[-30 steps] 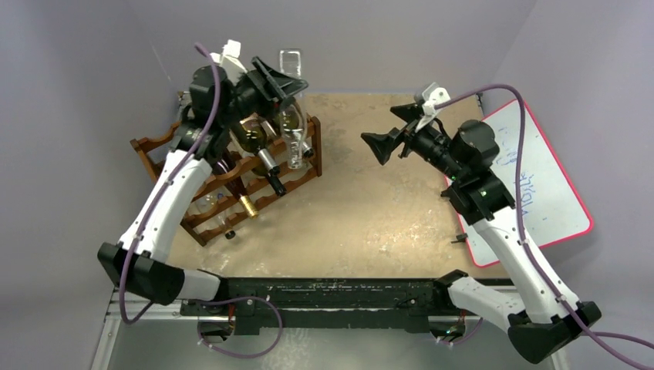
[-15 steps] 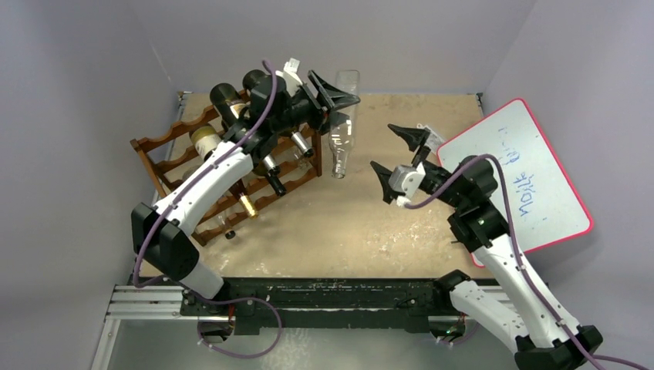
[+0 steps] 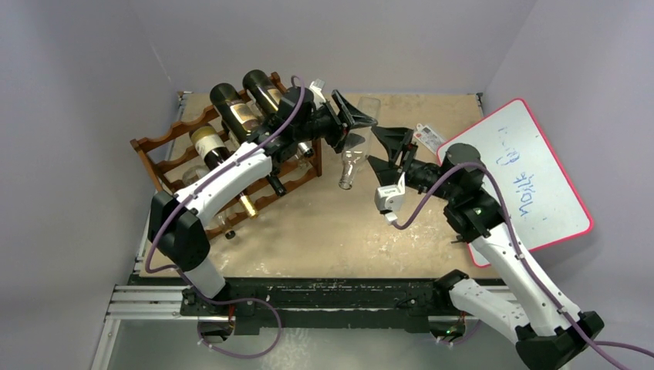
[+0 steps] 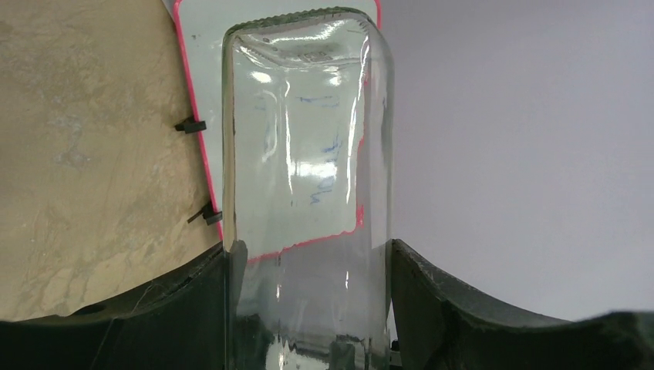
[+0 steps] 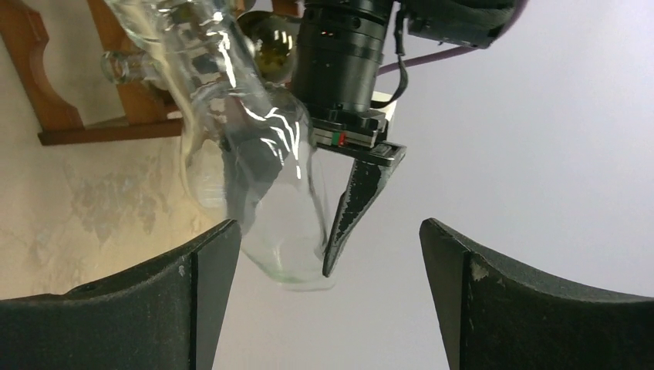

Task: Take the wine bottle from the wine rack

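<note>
While the left gripper (image 3: pixel 359 127) is pinching the clear glass wine bottle (image 3: pixel 351 160) around its wide body, the bottle is hanging in the air just right of the wine rack (image 3: pixel 166 137), touching none of its rails. It is tilting, with its base pointing toward the far side and its neck slanting down toward the near side above the counter (image 3: pixel 324 231). On the left wrist view the two dark jaws are pressing against opposite sides of the glass, and the flat base is pointing away from the camera.

The right gripper (image 3: pixel 372 146) is hovering just beside the bottle on its right, with its jaws spread wide and holding nothing. On the right wrist view the bottle and one left jaw are showing in the gap between the right jaws, and nothing is touching them.

The rack is standing at the far left of the counter, turned at an angle. Two dark bottles (image 3: pixel 231 108) are lying on its upper tier with their bases pointing far-left, and more necks are poking out lower down. A whiteboard (image 3: pixel 532 177) with a pink border and blue scribbles is lying at the right edge.
</note>
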Robot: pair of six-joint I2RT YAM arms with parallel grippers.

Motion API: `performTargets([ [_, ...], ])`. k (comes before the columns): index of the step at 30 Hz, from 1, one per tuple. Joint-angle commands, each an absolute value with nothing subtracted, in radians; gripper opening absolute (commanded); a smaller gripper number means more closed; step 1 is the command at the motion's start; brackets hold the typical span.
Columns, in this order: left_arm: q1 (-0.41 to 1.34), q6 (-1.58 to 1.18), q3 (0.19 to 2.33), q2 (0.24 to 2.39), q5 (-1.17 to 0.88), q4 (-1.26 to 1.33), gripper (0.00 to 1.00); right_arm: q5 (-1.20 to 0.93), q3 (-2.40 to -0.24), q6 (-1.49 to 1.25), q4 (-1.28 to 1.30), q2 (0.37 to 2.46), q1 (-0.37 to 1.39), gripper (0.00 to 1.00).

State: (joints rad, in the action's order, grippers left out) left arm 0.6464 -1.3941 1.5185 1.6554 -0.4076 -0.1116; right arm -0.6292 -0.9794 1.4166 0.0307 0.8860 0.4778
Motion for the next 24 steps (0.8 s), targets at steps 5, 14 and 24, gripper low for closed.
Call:
performTargets([
  [5, 0.654, -1.399, 1.554, 1.619, -0.412, -0.084, 0.00, -0.501, -0.962, 1.511, 0.071, 0.849, 0.525, 0.88],
  [14, 0.653, -1.398, 1.528, 1.604, -0.435, -0.076, 0.00, -0.497, -0.860, 1.472, 0.047, 0.813, 0.526, 0.88],
  [24, 0.678, -1.422, 1.473, 1.604, -0.427, -0.034, 0.00, -0.555, -0.808, 1.457, -0.139, 0.864, 0.541, 0.88],
])
